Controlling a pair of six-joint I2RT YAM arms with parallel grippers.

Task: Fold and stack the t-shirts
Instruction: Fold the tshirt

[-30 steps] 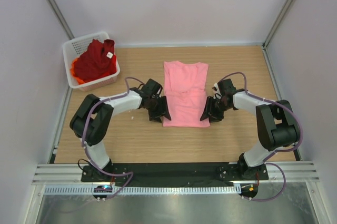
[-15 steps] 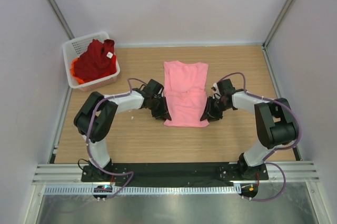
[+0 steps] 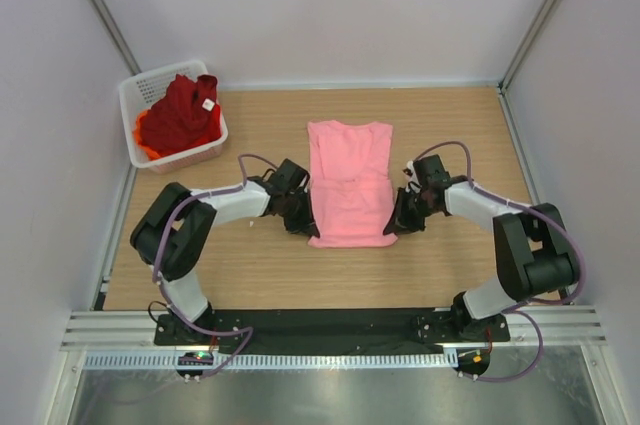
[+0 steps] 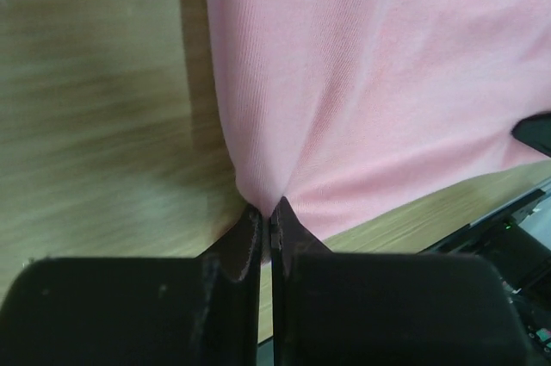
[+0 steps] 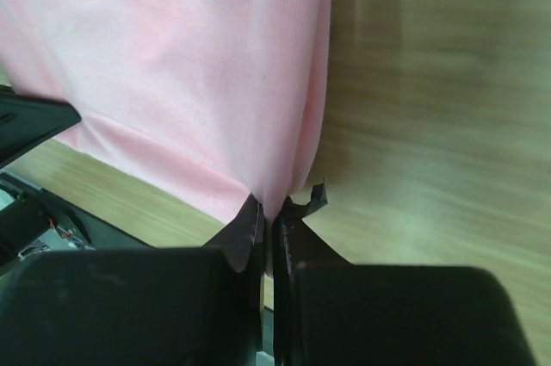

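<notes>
A light pink t-shirt (image 3: 349, 181) lies flat in the middle of the table, sleeves folded in, collar toward the back. My left gripper (image 3: 306, 222) is shut on its left edge near the hem; the wrist view shows pink cloth (image 4: 362, 82) pinched between the tips of that left gripper (image 4: 268, 208). On the opposite side my right gripper (image 3: 395, 222) is shut on the right edge near the hem, and its wrist view shows the pink cloth (image 5: 189, 65) drawn into the closed tips of the right gripper (image 5: 271, 211). A dark red t-shirt (image 3: 183, 113) with a small white tag lies heaped over an orange t-shirt (image 3: 144, 146).
A white mesh basket (image 3: 141, 85) at the back left corner holds the red and orange shirts. Metal frame posts and white walls bound the wooden table (image 3: 450, 125). Both arm bases sit on a black rail (image 3: 320, 325) at the near edge.
Both grippers closed from open onto the pink shirt's side edges near the hem. The shirt has shifted slightly toward the near edge.
</notes>
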